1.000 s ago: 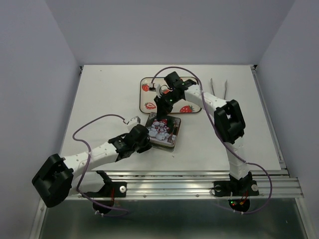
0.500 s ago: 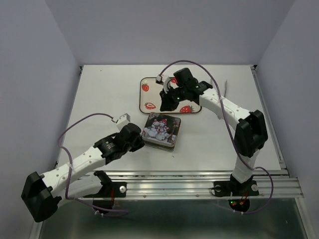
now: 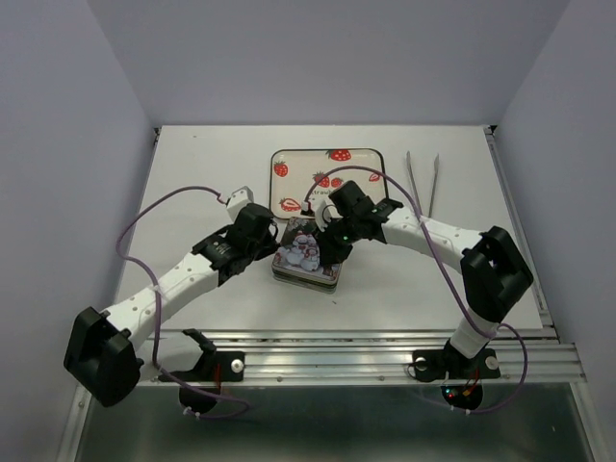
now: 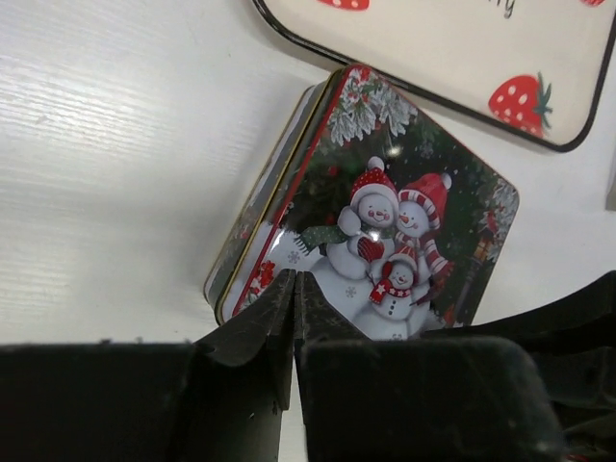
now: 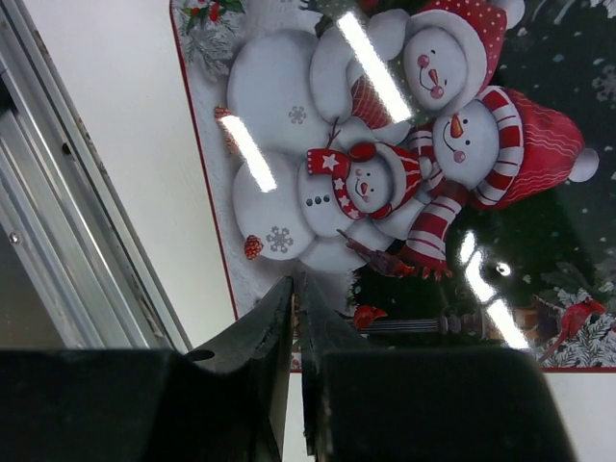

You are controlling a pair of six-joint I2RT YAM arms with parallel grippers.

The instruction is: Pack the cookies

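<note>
**A:** Where's the tin [image 4: 404, 221]?

**B:** About midway between the left and right edges of the worktop [image 3: 212, 192], and closer to the near edge than the far one. Its snowman lid is on.

**A:** And the cookies?

**B:** I can't tell. No view shows one, and the lid hides whatever is inside the tin.

**A:** Left pincer [image 4: 294, 289]?

**B:** It's at the tin's left side. The fingers are pressed together with only a hairline seam between them and nothing gripped. The tips hover above the lid, by its left edge.

**A:** Right pincer [image 5: 296, 287]?

**B:** Its fingers are together too, with nothing between them. It hangs over the lid, tips above the snowmen print near the edge facing the worktop's near rail. Whether it touches the lid, I can't tell.

**A:** Anything else?

**B:** A strawberry-printed tray [image 3: 303, 162] lies just beyond the tin, towards the far edge. Thin metal tweezers [image 3: 417, 183] lie to the tray's right, towards the right edge and well apart from the tin.
</note>
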